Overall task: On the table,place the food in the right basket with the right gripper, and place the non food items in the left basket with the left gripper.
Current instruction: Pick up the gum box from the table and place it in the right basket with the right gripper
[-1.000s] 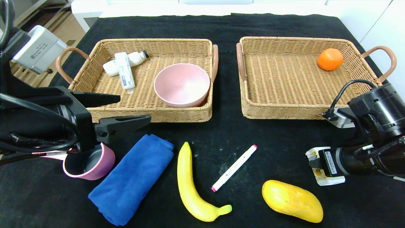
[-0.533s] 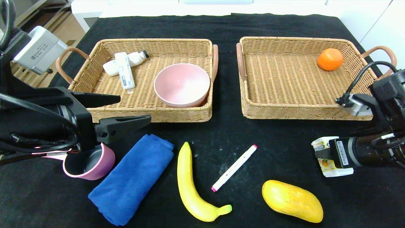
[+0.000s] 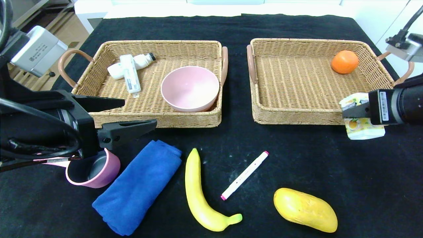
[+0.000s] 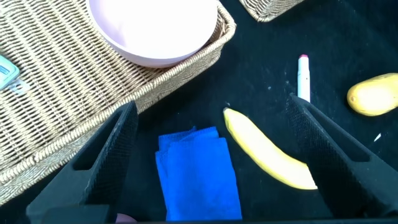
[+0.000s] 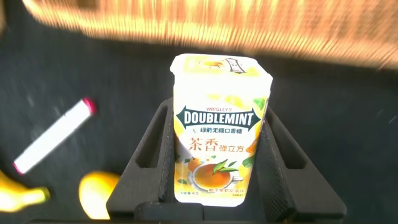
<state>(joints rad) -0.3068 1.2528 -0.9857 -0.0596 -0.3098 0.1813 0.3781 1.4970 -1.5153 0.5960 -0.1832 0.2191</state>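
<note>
My right gripper is shut on a yellow-and-white Doublemint gum box, held in the air by the front right corner of the right basket, which holds an orange. My left gripper hangs open and empty in front of the left basket, above the blue towel. A banana, a white marker and a mango lie on the black table.
The left basket holds a pink bowl and white bottles. A pink cup stands beside the towel, partly under my left arm. Both baskets have handles sticking out at their sides.
My right gripper has risen with the gum box and moved away from me, from near the mango up to the right basket's front corner. The left arm has stayed put.
</note>
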